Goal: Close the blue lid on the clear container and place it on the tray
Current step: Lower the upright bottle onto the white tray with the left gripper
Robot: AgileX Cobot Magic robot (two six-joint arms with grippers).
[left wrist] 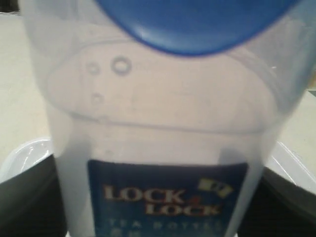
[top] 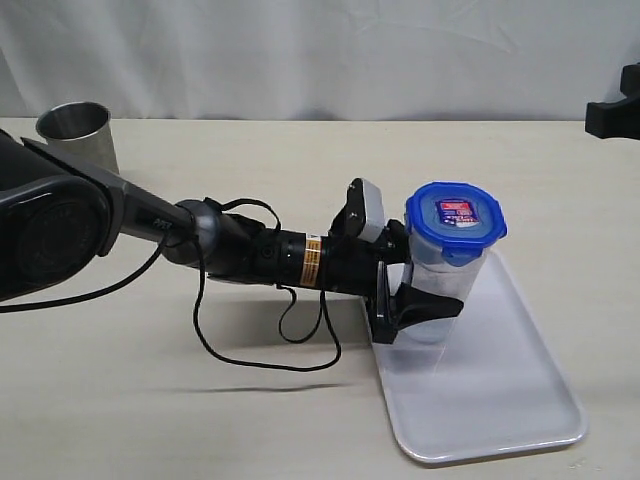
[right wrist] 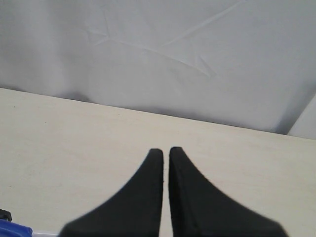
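Black and matte, my left pincer point(top: 425, 305) stands wide around the clear container point(top: 445, 280), one finger against each side of its lower body, holding it. The container is upright on the tray point(top: 500, 400), close to the rim on my arm's side. A broad stretch of smooth white tray floor lies beyond it and nearer the exterior camera. The blue lid point(top: 456, 222) sits on top, a rounded square with tabs folded down and a red-and-white sticker in the middle.

My left wrist view shows what the exterior view hides: the cloudy, translucent wall up close, a dark blue label point(left wrist: 168, 197) with gold lettering, and my dark fingers point(left wrist: 24, 197) flanking both sides.

My right pincer point(right wrist: 164, 150) is pressed closed on nothing above the pale, matte table point(top: 250, 420), well apart from the tray, with a creased white cloth point(right wrist: 148, 49) behind. A grey metal cup point(top: 75, 130) stands at the far left edge, and a loose black cable point(top: 200, 330) loops under my left arm.
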